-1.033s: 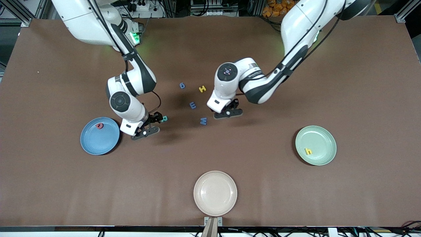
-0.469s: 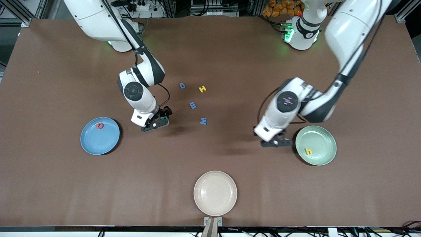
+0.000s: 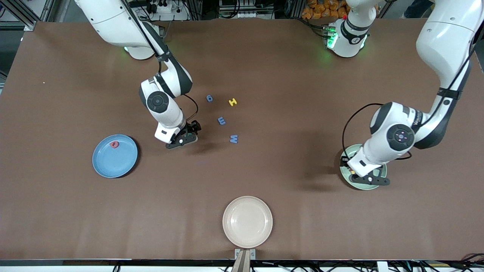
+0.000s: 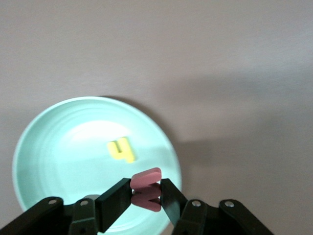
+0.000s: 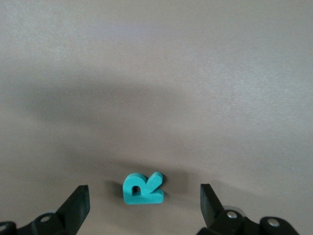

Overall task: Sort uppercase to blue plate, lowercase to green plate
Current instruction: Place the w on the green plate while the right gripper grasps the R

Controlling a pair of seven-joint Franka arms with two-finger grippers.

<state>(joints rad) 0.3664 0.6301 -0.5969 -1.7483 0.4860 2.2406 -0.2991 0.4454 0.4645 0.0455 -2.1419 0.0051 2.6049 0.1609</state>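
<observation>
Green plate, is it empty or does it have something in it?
Not empty. The green plate holds a yellow h; the left pincer holds a red letter over it.

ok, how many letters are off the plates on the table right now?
5: blue g-like letter, yellow H, blue e and blue W mid-table; teal R below the open right tool. More may be hidden.

One lowercase h [image 4: 121, 149] lies in a plate [image 4: 44, 142].

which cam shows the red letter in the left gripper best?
Left wrist view: the red letter sits pinched in the left gripper, over the green plate. In the front view the arm hides it; the right wrist view misses it.
</observation>
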